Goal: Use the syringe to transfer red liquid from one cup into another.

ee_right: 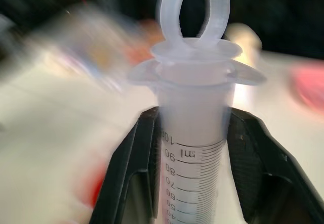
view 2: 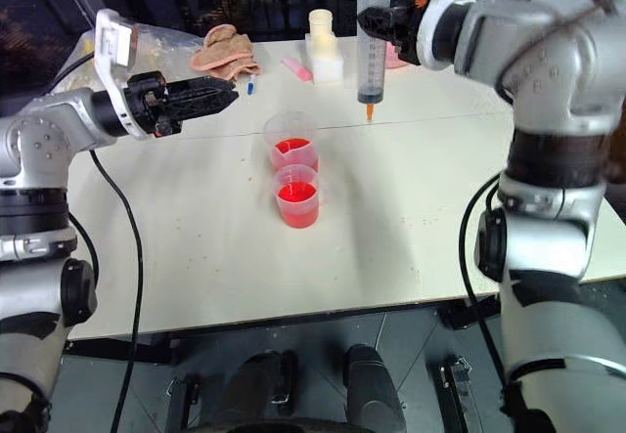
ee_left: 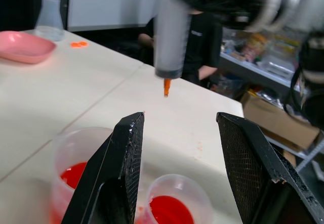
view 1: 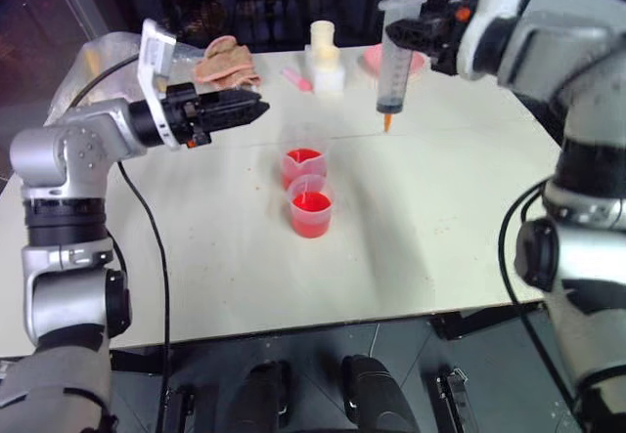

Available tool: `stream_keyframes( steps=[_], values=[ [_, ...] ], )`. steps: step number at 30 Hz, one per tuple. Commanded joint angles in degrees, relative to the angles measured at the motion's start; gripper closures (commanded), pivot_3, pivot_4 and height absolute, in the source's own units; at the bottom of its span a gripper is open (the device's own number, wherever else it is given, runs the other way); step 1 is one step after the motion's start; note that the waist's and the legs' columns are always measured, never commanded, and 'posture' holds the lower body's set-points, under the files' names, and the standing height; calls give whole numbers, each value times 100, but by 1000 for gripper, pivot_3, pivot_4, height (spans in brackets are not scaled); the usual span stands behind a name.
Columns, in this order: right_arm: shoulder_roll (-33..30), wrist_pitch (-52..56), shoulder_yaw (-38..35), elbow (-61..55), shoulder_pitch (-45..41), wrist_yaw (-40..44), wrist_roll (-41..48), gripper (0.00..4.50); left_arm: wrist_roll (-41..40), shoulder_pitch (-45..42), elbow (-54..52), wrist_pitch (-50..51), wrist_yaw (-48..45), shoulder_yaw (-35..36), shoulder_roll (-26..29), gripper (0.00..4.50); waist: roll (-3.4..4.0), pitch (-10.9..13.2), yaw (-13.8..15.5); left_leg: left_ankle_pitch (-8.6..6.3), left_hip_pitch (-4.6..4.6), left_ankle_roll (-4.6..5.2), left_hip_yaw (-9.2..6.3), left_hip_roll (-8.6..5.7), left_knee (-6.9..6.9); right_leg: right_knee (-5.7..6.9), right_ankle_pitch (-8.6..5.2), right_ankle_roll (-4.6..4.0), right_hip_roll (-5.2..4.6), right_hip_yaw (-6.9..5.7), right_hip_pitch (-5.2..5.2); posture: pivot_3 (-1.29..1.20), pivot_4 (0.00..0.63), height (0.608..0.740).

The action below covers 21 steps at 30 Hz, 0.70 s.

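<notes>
While upright, syringe (view 1: 396,57) (seemingly empty) hangs gripped.

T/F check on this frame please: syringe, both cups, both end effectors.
1. The right end effector grips the syringe upright, orange tip down. True.
2. The syringe tip is dipped in a cup. False: it hangs in the air above the table, off to the side of the cups.
3. Both the far cup and the near cup hold red liquid. True.
4. The left end effector holds a cup. False: it is open and empty, above the table.
</notes>
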Motion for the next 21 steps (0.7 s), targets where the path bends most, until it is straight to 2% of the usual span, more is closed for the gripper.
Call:
stream_keyframes(
  steps=[1,3,7,10,15,21],
  values=[
    [-78,166,1153,827,-595,489,-704,3210,-409,256,-706,159,-64,270,252,2099,0,0,-3,0,0,0,-1,0,1,-1,0,0,0,-1,1,0,150,740],
    [18,287,1826,1502,-896,800,-1066,3210,-545,413,-917,230,-25,322,363,2099,1,1,0,0,-1,0,6,0,1,-1,0,0,-1,4,-4,0,150,740],
    [508,365,2396,2926,-1308,1267,-1564,3210,-682,456,-944,268,250,397,394,2099,1,1,20,0,-2,0,3,-1,5,-3,0,0,-2,1,0,0,150,740],
    [859,53,2846,3756,-1290,1731,-1986,3210,-726,471,-1015,274,526,445,332,2099,0,0,25,-1,-3,-1,1,-4,6,-2,1,1,-2,-3,1,0,150,740],
    [1283,-825,2739,4821,-1190,1921,-2556,3210,-862,545,-1113,303,697,460,398,2099,1,1,3,-1,-3,-2,1,-6,4,1,2,2,0,-4,-2,0,150,740],
    [1615,-1260,2364,5657,-1117,1690,-3019,3210,-893,547,-1095,258,835,448,446,2099,1,1,-2,-1,-2,-4,-1,-6,2,3,2,2,2,-4,-3,0,150,740]
  ],
)
